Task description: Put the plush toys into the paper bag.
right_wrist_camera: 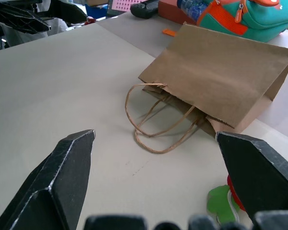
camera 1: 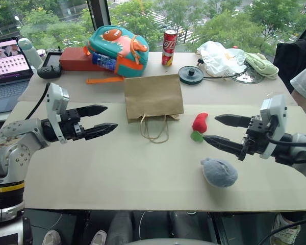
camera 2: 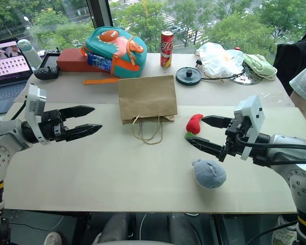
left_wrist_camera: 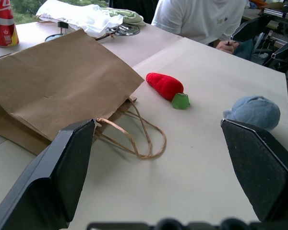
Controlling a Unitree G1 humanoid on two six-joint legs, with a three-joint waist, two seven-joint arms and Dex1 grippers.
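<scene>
Hovering mid-right, right gripper (camera 1: pixel 220 130) spread beside red pepper toy (camera 1: pixel 199 122); left gripper (camera 1: pixel 103 118) spread too. Best pinching mid-body before paper bag (camera 1: pixel 153 96).

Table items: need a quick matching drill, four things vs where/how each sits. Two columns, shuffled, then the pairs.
Things:
1. paper bag
2. red pepper toy
3. grey-blue fuzzy toy
4. soda can

Places or states:
A. upright at the far edge, by the window
B. lying flat, cord handles toward the robot
C. nearest the robot's edge, below the right claw
D. just right of the bag, green end toward the robot

Pairs: 1-B, 2-D, 3-C, 4-A
</scene>
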